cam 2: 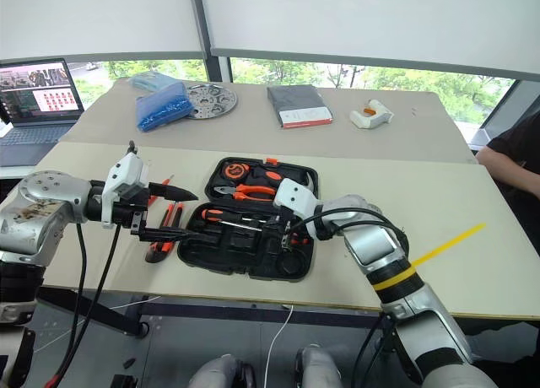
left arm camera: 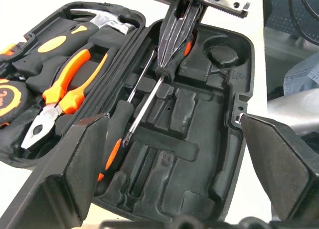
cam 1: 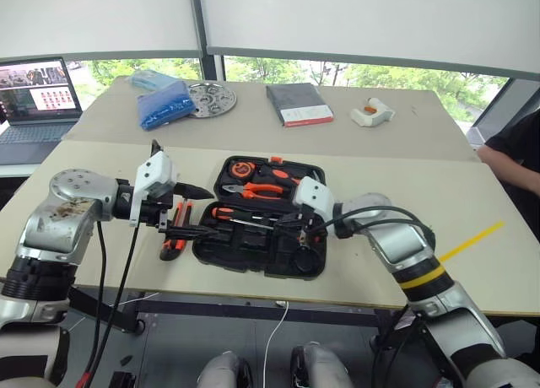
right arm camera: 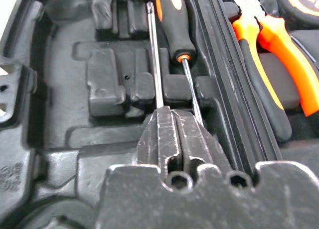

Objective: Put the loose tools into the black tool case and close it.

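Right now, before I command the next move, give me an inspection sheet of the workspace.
Surface: beige table, bare at the robot's right.
Job's things: black tool case open flat; orange-handled screwdriver lies in a slot; loose tools on the table beside the case's left edge.
Clutter: pliers, hammer seated in the lid half.
Hands: left hand open, over the case's left edge; right hand shut on a slim screwdriver over the tray.
Cables: black leads hang off the left arm.
Surroundings: far table with laptop, blue bags, metal disc, grey book.
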Available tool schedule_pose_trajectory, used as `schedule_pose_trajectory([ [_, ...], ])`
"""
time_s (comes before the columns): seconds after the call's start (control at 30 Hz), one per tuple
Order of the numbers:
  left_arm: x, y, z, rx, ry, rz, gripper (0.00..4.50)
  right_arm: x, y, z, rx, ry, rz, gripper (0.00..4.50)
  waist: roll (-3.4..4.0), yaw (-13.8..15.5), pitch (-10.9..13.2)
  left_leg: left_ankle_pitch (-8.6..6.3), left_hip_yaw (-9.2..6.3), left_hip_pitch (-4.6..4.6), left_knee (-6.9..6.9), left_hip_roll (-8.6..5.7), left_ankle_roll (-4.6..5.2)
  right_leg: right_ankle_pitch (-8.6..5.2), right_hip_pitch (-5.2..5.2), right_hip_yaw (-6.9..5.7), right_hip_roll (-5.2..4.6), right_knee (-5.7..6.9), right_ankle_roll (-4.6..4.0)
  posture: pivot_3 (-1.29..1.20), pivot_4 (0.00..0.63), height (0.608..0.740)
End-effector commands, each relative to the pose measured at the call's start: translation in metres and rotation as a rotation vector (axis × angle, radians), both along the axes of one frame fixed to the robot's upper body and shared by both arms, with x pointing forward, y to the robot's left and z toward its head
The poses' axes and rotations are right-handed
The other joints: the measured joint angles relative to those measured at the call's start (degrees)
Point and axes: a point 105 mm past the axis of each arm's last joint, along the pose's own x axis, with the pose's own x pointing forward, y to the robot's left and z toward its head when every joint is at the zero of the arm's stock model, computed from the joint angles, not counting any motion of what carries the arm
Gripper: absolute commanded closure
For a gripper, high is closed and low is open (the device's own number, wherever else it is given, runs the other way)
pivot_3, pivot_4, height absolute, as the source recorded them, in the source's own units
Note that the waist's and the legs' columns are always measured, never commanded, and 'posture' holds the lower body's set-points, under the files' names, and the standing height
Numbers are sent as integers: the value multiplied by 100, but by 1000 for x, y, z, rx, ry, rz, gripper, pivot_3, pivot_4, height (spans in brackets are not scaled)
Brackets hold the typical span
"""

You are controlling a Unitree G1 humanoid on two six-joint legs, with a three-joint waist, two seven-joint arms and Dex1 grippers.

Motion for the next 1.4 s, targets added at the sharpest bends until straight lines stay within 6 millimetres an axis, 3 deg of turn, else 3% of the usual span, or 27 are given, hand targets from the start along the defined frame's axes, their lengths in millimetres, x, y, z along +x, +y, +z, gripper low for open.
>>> schedule_pose_trajectory([
  [0.03,0,2,7,-5,-40,7,0,-6,-3,-25,-77,36,17,4451,1,1,-1,0,1,2,0,0,0,0,1,2,-1,2,0,0,150,718],
  [0.2,1,8,4,-7,-43,37,0,-8,-4,-19,-68,27,35,4451,0,2,-1,0,1,4,0,0,0,-1,1,5,-2,2,-2,0,150,718],
  [0.43,1,34,-2,-37,-64,211,0,-22,2,59,224,1,76,4451,1,-15,0,0,1,-10,-2,6,0,-2,-13,8,-9,1,-7,0,150,718],
  [0.53,1,55,1,-106,-97,380,0,-53,-6,82,311,84,181,3724,1,-10,0,0,-2,-11,-1,9,0,0,-15,8,-9,1,-10,0,150,718],
  [0.63,-12,83,-6,-141,-81,554,0,-75,-14,89,310,97,246,2593,0,5,0,-1,-10,-7,-4,10,1,6,-9,8,-16,-7,-21,0,150,718],
  [0.67,-18,93,-10,-146,-71,606,0,-78,-15,90,312,98,254,2479,0,0,0,-1,-10,-5,-5,10,1,5,-8,8,-16,-8,-19,0,150,718],
  [0.9,-52,152,-51,-118,20,946,0,-81,-22,95,355,78,239,37,-1,43,0,-35,-11,6,-22,12,-60,-3,-9,8,-33,-8,-11,0,150,718],
  [0.93,-53,157,-56,-92,41,970,0,-82,-23,95,356,77,238,13,-2,64,-1,-36,-10,6,-22,12,-63,-1,-9,6,-35,-8,-13,0,150,718],
  [1.0,-50,162,-59,-56,57,1000,0,-83,-24,95,355,76,239,13,-2,122,-1,-37,-12,6,-22,12,-65,0,-8,-1,-43,-8,-14,0,150,718],
  [1.17,-9,163,-39,-37,93,999,0,-87,-23,98,353,62,250,13,-10,229,-3,-36,-19,-6,-19,10,-69,3,-11,-21,-47,-11,-16,0,150,718],
  [1.4,55,138,-26,-2,221,940,0,-92,-23,98,357,30,219,13,-18,177,-6,-34,-7,-19,-19,-4,-66,11,-12,-48,-3,-6,-25,0,150,718],
])
